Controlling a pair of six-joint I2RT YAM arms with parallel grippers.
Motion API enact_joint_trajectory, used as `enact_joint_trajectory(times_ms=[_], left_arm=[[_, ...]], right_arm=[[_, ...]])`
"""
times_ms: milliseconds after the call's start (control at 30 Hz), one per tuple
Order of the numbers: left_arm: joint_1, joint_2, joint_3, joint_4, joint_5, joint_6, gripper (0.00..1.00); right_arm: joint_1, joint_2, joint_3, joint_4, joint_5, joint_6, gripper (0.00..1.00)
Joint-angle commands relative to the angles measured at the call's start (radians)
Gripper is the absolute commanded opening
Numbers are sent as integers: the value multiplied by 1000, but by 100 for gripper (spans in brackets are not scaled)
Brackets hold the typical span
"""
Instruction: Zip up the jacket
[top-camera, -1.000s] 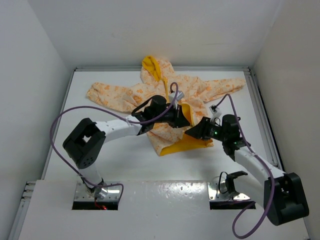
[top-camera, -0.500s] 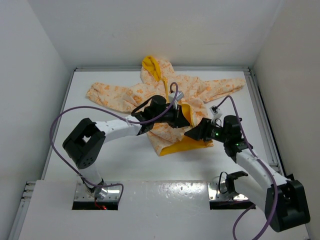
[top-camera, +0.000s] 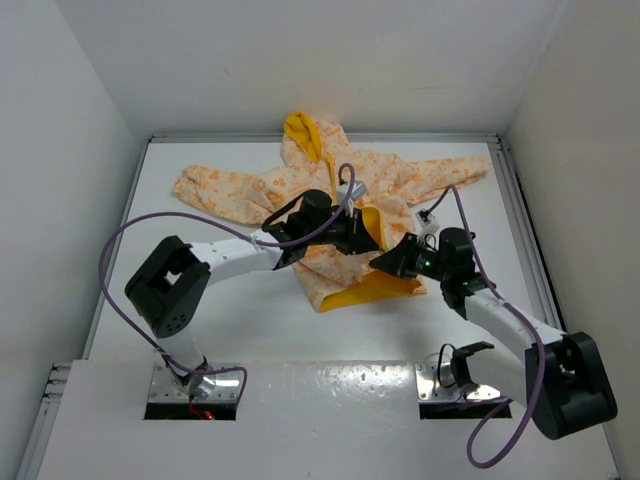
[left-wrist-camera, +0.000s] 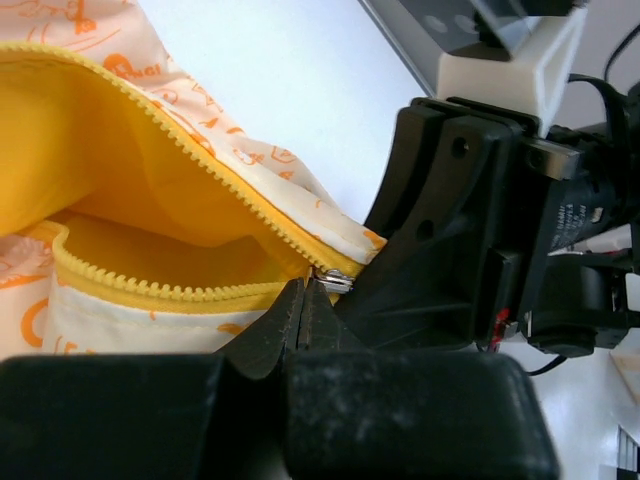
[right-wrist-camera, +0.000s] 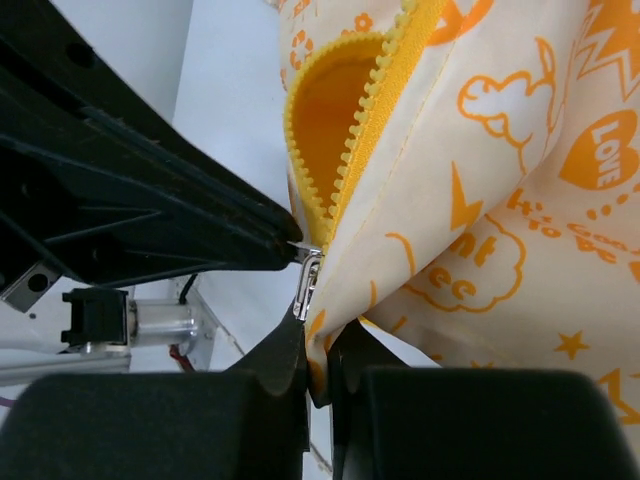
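The jacket (top-camera: 420, 176) lies spread on the table, hood at the far end, its lower front open and showing yellow lining (left-wrist-camera: 110, 150). My left gripper (left-wrist-camera: 304, 292) is shut, its tips pinching the silver zipper slider (left-wrist-camera: 336, 281) at the bottom of the yellow zipper teeth (left-wrist-camera: 200, 160). In the top view it (top-camera: 372, 244) sits over the jacket's lower right front. My right gripper (right-wrist-camera: 320, 362) is shut on the jacket's bottom hem (right-wrist-camera: 340, 330), just below the slider (right-wrist-camera: 310, 278). The two grippers (top-camera: 388, 262) almost touch tip to tip.
The white table (top-camera: 250, 320) has raised rails at the right (top-camera: 525, 230) and far edges, with white walls around. Purple cables loop from both arms. The left arm lies across the jacket's left front.
The right arm has shifted slightly left, toward the left gripper. The jacket and left arm look unmoved.
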Motion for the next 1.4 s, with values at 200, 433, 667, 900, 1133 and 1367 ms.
enact_joint_trajectory(times_ms=[200,433,667,900,1133,1367], left_arm=[[11,-28,58,-166,-214,152,0],[58,-19,77,-167,-254,256,0],[124,-19,68,-142,-244,318,0],[203,13,103,-122,-315,430,0],[336,83,201,-168,-404,553,0],[480,176,330,-151,-461,684,0]], right_arm=[[-4,-242,-41,-144,34,-153,0],[8,-364,-95,-255,14,-219,0],[5,-461,-114,-330,-6,-287,0],[2,-594,-110,-570,8,-409,0],[-35,-686,-80,-733,135,-451,0],[-105,-745,-49,-834,236,-454,0]])
